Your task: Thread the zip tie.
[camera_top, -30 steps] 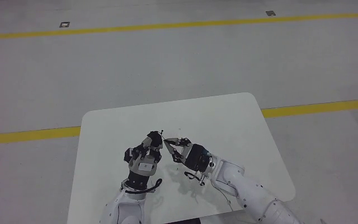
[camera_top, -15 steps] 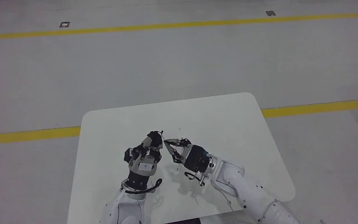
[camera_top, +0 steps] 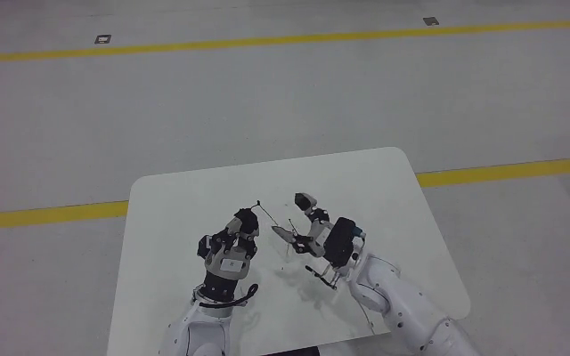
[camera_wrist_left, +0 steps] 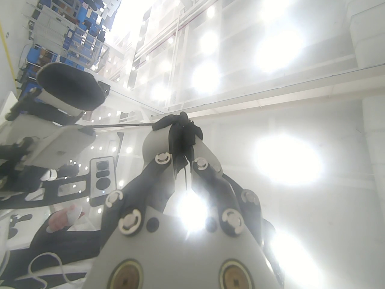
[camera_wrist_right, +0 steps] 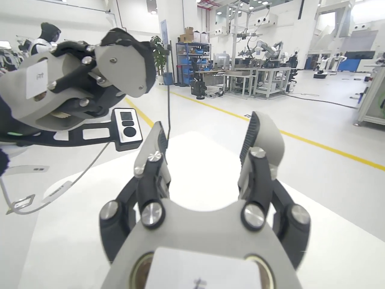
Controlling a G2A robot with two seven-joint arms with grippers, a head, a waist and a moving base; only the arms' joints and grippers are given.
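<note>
A thin black zip tie (camera_wrist_left: 181,127) is pinched at the tip of my left gripper (camera_wrist_left: 180,130), which is shut on it and held above the white table (camera_top: 383,196). The tie's tail (camera_top: 269,216) runs from my left gripper (camera_top: 242,224) toward my right gripper (camera_top: 296,217). My right gripper (camera_wrist_right: 207,142) stands open just to the right of the left one. In the right wrist view the tie's strand (camera_wrist_right: 168,103) hangs from the left gripper (camera_wrist_right: 126,64) down beside one right fingertip (camera_wrist_right: 159,139). I cannot tell if it touches that pad.
Both grippers hover over the table's middle front; its rounded edges lie well away on every side. Grey floor with yellow lines (camera_top: 267,40) surrounds the table. Workbenches (camera_wrist_right: 240,73) stand far off in the hall.
My right gripper was closed up against the left gripper's tip on the tie. It has opened and drawn back to the right. The left gripper stays put with the tie.
</note>
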